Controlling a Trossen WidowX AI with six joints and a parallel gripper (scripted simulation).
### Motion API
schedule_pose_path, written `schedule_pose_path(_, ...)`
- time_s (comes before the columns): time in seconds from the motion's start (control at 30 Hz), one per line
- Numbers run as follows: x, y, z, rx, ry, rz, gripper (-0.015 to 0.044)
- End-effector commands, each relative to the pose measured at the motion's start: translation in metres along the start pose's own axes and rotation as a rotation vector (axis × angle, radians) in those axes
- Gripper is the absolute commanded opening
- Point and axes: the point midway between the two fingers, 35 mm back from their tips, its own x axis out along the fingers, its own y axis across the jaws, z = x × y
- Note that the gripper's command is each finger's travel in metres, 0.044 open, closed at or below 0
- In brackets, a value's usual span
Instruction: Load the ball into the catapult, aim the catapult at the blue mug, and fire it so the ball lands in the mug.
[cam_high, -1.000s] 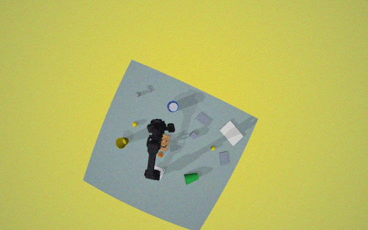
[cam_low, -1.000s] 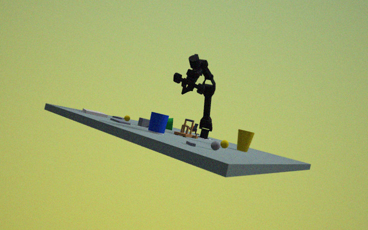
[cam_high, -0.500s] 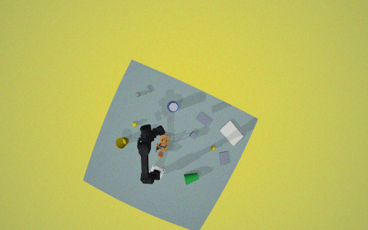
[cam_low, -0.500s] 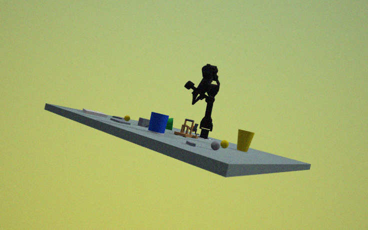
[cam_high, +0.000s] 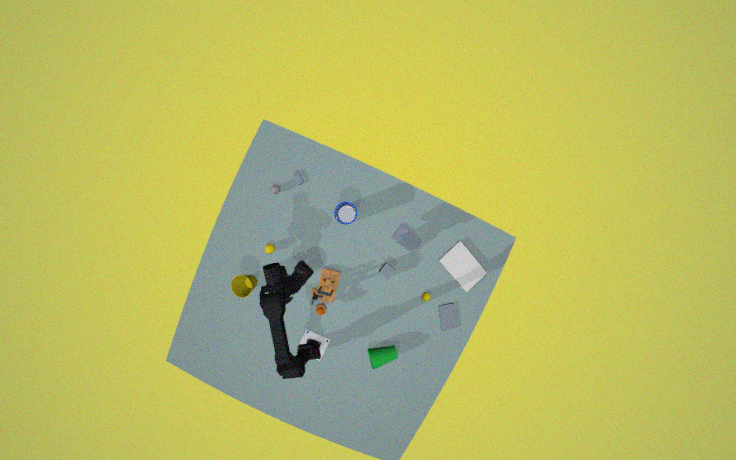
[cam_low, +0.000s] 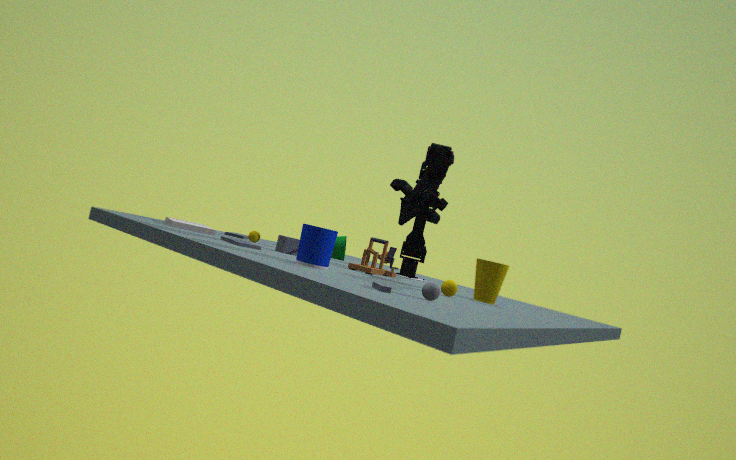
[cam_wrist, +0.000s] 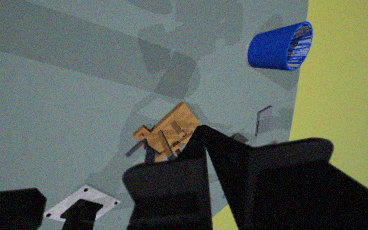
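Note:
The wooden catapult (cam_high: 330, 284) (cam_low: 374, 265) (cam_wrist: 175, 127) stands near the arm's base. An orange ball (cam_high: 321, 309) shows at its base-side end in the top view; whether it rests in the catapult's cup cannot be told. It cannot be made out in the other views. The blue mug (cam_high: 345, 213) (cam_low: 316, 245) (cam_wrist: 272, 50) stands upright beyond the catapult, with its opening up. My gripper (cam_low: 401, 222) (cam_wrist: 201, 129) is shut, with nothing between its fingertips. It hangs well above the table, beside the catapult on the yellow cup's side.
A yellow cup (cam_high: 243, 285) (cam_low: 491, 280), a yellow ball (cam_high: 269, 248) (cam_low: 448, 288) and a grey ball (cam_high: 275, 188) (cam_low: 430, 291) stand on the left. A green cup (cam_high: 382, 356), another yellow ball (cam_high: 426, 296), grey blocks and a white slab (cam_high: 462, 265) are on the right.

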Motion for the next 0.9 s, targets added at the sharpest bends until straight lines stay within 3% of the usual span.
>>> schedule_pose_path(0.0,-0.002,0.017,-0.008,-0.102,0.039,-0.010,0.0000)
schedule_pose_path(0.87,0.002,0.118,-0.080,-0.915,0.366,-0.069,0.0000)
